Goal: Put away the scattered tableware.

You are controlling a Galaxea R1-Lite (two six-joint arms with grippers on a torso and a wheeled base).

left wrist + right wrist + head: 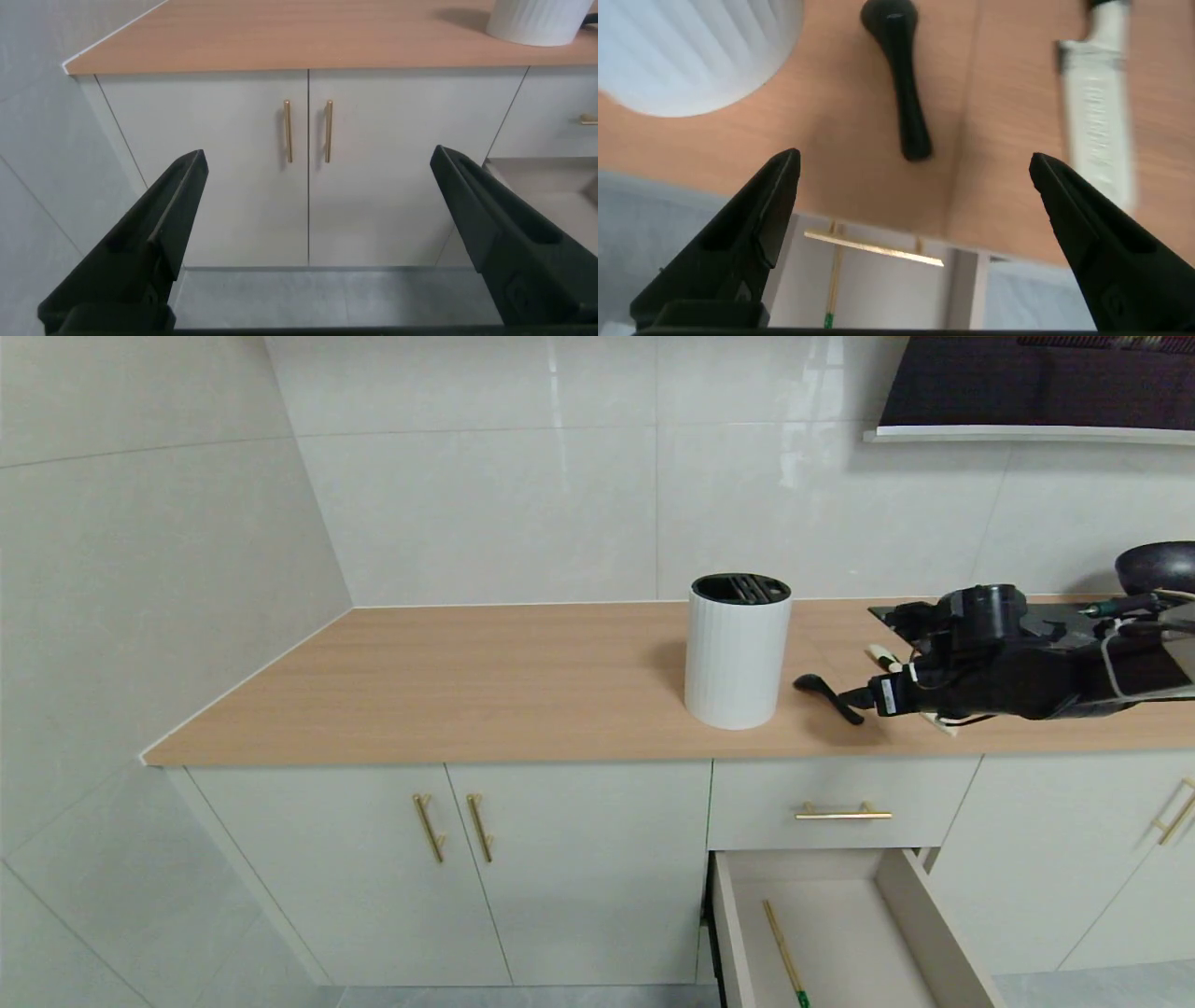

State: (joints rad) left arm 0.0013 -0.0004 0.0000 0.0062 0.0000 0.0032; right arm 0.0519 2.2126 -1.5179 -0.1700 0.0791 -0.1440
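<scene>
Over the counter (467, 681), right gripper (913, 159) spread wide by the spoon (901, 84). It looks light, stiff, likely slick; pinch across the mid-handle. Left gripper (318, 154) spread too.

The right arm (1055, 677) stretches in level from the right, the right gripper (920, 233) pointing left, fingers spread wide and empty. The left gripper (318, 233) hangs low, facing forward, its fingers likewise wide apart, holding nothing.
</scene>
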